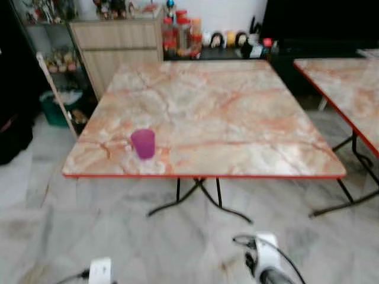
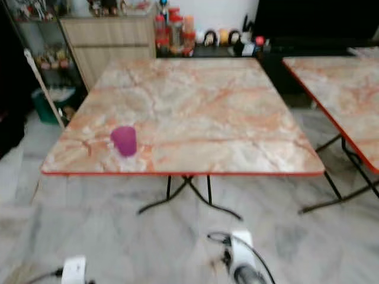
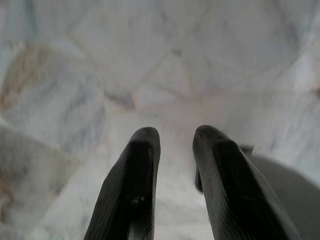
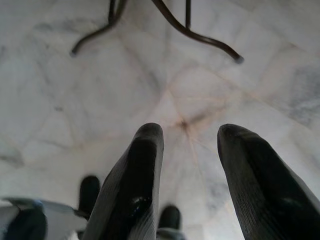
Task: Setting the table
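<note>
A purple plastic cup point(image 1: 143, 144) stands upright near the front left corner of a square table point(image 1: 237, 118) with a pink marble-pattern top and red edge. Both arms hang low in front of the table, their wrists at the bottom of the eye views. My left gripper point(image 3: 174, 134) points at the pale floor tiles, fingers point(image 3: 135, 180) a little apart and empty. My right gripper point(image 4: 190, 131) is open over the floor near the table's black legs point(image 4: 200, 37), with nothing between its fingers.
A second marble-top table point(image 1: 349, 89) stands to the right with a narrow gap between. Behind the table are a wooden cabinet point(image 1: 118, 41), red-lidded jars point(image 1: 180, 32) and a shelf with a green bin point(image 1: 56, 109) at the left. Grey marble floor lies before the table.
</note>
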